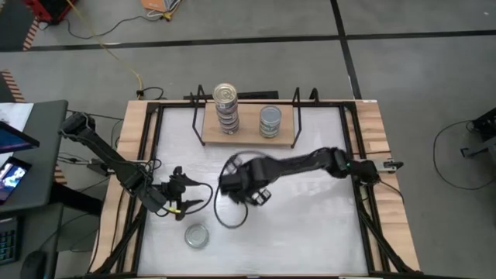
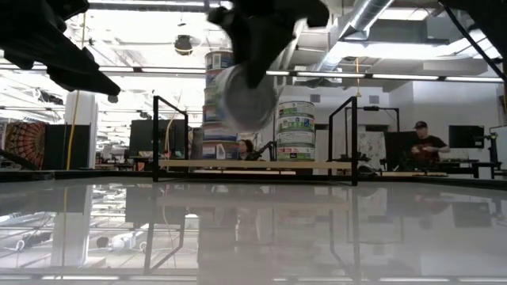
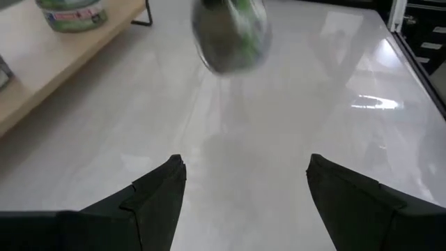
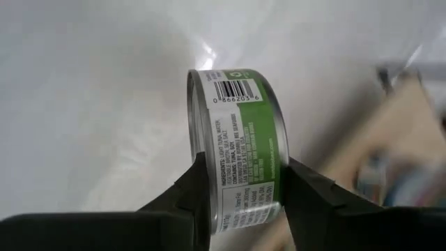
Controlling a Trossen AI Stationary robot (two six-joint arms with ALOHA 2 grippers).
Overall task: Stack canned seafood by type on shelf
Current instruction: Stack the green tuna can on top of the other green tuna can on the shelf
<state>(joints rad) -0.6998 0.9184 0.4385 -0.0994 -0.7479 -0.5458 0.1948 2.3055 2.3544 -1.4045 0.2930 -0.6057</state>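
The shelf (image 1: 248, 138) at upper centre carries two stacks of tins: a tall stack (image 1: 225, 108) on its left and a shorter stack (image 1: 269, 122) to its right. The right gripper (image 4: 240, 192), mid-frame, clamps a green-labelled tin (image 4: 240, 143) by its flat faces, off the table; it looks blurred from low down. The left gripper (image 3: 244, 185) hangs wide, holding nothing, at lower left. One loose tin (image 1: 197, 235) lies below it.

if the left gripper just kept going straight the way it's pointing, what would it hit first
Probably the tabletop, below the green-label tin held in the right gripper, as the open left gripper slants downward. Depth is hard to judge, though.
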